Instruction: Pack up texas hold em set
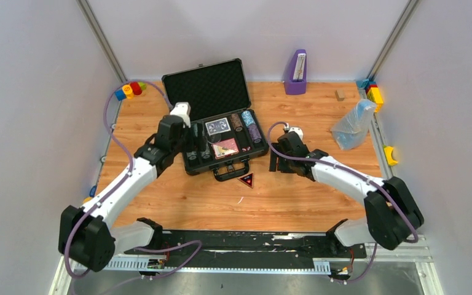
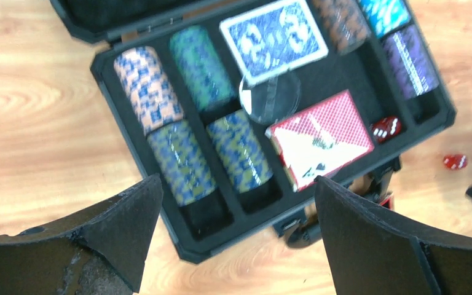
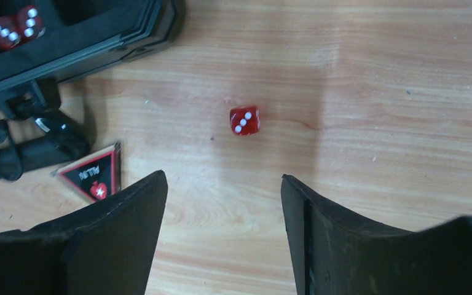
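The black case (image 1: 206, 89) lies open mid-table, its handle (image 1: 230, 171) toward me. In the left wrist view its tray (image 2: 160, 184) holds several chip stacks (image 2: 178, 163), a blue deck (image 2: 275, 38), a red deck (image 2: 319, 138), a clear round disc (image 2: 270, 98) and red dice (image 2: 386, 128). One red die (image 3: 244, 120) lies loose on the wood right of the case, also in the left wrist view (image 2: 454, 161). The triangular button (image 1: 246, 180) lies in front of the handle. My left gripper (image 2: 238, 179) hovers open over the tray's near-left corner. My right gripper (image 3: 222, 177) is open, just short of the loose die.
A purple upright holder (image 1: 296, 74) stands at the back. A clear plastic bag (image 1: 353, 125) lies at the right. Toy blocks sit at the back left (image 1: 130, 90) and back right (image 1: 373, 92), a yellow one (image 1: 390, 155) at the right edge. A small wooden block (image 1: 340, 94) lies near the bag.
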